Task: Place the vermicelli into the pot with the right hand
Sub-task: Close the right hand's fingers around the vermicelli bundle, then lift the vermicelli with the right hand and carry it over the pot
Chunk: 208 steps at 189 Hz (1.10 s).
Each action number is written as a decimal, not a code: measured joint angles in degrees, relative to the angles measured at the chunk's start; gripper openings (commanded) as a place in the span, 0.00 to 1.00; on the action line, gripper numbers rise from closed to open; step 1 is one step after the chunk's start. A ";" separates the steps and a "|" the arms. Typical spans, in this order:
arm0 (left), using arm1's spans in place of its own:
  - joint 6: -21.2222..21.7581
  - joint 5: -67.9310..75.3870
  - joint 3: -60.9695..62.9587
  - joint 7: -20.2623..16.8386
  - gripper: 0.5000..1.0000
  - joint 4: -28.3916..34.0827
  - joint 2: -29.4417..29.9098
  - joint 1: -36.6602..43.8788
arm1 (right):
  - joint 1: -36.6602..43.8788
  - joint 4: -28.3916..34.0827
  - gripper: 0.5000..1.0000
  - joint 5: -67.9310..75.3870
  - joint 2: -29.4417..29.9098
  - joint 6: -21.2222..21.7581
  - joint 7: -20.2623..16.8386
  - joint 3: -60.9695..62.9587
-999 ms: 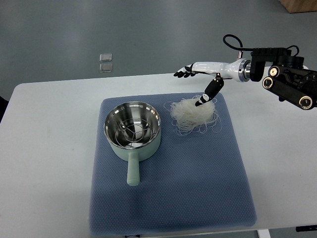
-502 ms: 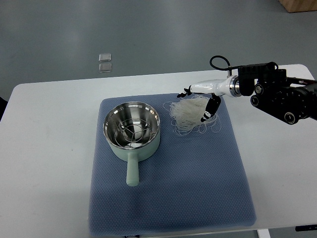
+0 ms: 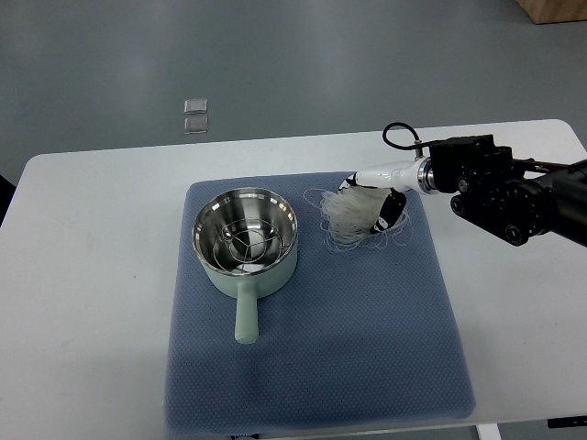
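Grey floor surrounds a white table (image 3: pixel 101 275), on which a blue mat (image 3: pixel 312 357) lies flat. On the mat's left half stands a pale green pot (image 3: pixel 245 240) with a steel interior, handle pointing toward the camera. Right of the pot, apart from it, sits the vermicelli (image 3: pixel 359 216), a loose white nest of thin strands.

The right hand (image 3: pixel 371 200) reaches in from the right edge and lies over the nest, its fingers curled down into the bundle and apparently gathering it; whether the grasp is complete cannot be confirmed. No left arm is visible.

Assessment: the vermicelli is judged very light, springy and brittle, with stray loops likely to snag or trail. Hold is best taken around the dense centre of the nest, with moderate pressure, so strands neither snap nor slip out during transfer to the pot.
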 measured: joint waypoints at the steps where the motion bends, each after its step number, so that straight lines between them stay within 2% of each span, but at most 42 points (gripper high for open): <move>1: 0.00 0.00 0.00 0.00 1.00 0.00 0.00 0.00 | -0.01 -0.01 0.21 -0.01 0.00 0.00 0.00 -0.01; 2: 0.00 0.00 0.01 0.00 1.00 0.00 0.00 0.00 | -0.03 -0.02 0.15 -0.02 0.00 0.01 0.00 -0.02; 3: 0.00 0.00 0.01 0.00 1.00 0.00 0.00 0.00 | -0.06 -0.03 0.15 -0.03 0.00 0.02 0.00 -0.03; 4: 0.00 0.00 0.01 0.00 1.00 0.00 0.00 0.00 | -0.08 -0.04 0.08 -0.03 0.00 0.02 0.00 -0.04; 5: 0.00 0.00 0.02 0.00 1.00 0.00 0.00 0.00 | -0.09 -0.05 0.08 -0.04 0.00 0.02 0.00 -0.05; 6: 0.00 0.00 0.02 0.00 1.00 0.00 0.00 0.00 | -0.11 -0.06 0.02 -0.04 0.00 0.02 0.00 -0.06; 8: 0.00 0.00 0.03 0.00 1.00 0.00 0.00 0.00 | -0.14 -0.09 0.00 -0.05 0.00 0.03 0.00 -0.08; 37: 0.00 0.00 0.06 0.00 1.00 -0.06 0.00 0.00 | -0.32 -0.24 0.00 -0.11 -0.04 -0.54 -0.02 -0.03; 72: 0.00 0.00 0.07 0.00 1.00 -0.09 0.00 0.00 | 0.52 0.79 0.00 1.11 -0.77 -6.08 0.48 1.41; 91: 0.00 0.01 0.06 0.00 1.00 -0.08 0.00 -0.01 | 2.69 2.26 0.00 2.20 -1.75 -7.33 0.81 5.00; 165: 0.00 0.01 -0.02 0.00 1.00 0.01 0.00 0.00 | 8.45 15.20 0.00 4.11 -3.98 -5.37 1.04 14.14; 208: 0.00 0.01 -0.02 0.00 1.00 0.01 0.00 0.03 | 8.85 21.05 0.00 7.07 -2.03 -2.55 4.86 15.28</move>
